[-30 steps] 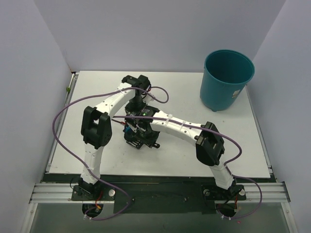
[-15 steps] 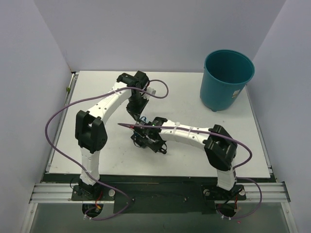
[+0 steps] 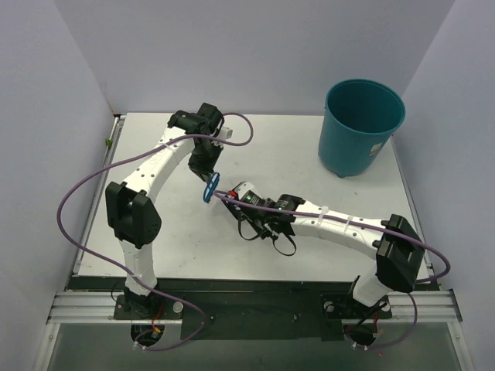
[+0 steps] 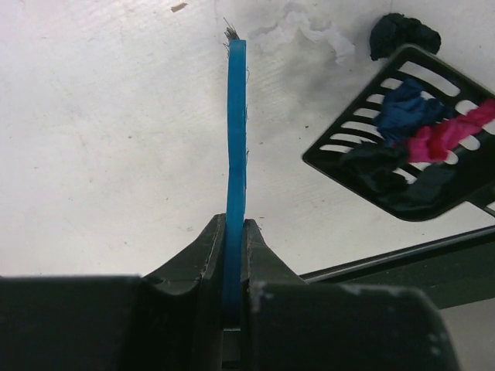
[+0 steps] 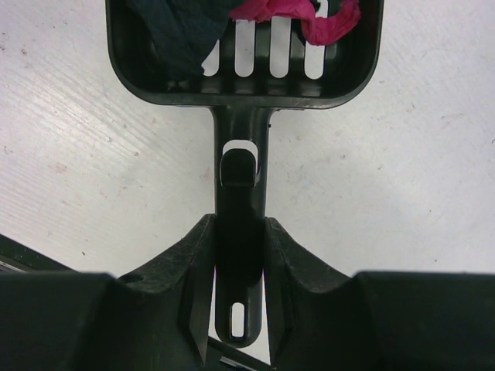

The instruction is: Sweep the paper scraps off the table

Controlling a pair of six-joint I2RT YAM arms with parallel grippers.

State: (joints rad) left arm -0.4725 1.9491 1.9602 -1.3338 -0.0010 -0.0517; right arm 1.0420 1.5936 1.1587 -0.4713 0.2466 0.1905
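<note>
The right end effector (image 5: 241, 232) was clamped tight on the handle of the black slotted scoop (image 5: 232, 97), which it held over the white bench (image 3: 186, 247); whether the scoop touched the surface could not be told. Paper scraps (image 4: 421, 139) in pink, dark blue and black lay heaped inside the scoop, against its slotted floor. Just left of the scoop, the left end effector (image 4: 234, 232) was closed hard on the thin blue hand brush (image 4: 236, 139), gripping it edge-on with its bristled tip pointing away from the wrist. Beyond the scoop's rim a black scrap (image 4: 402, 32) sat loose on the bench, right beside the scoop's corner, and a white scrap (image 4: 309, 31) lay between the scoop and the brush tip. Well beyond the scoop, to its right, the teal bin (image 3: 360, 131) stood upright at the bench's far corner.
</note>
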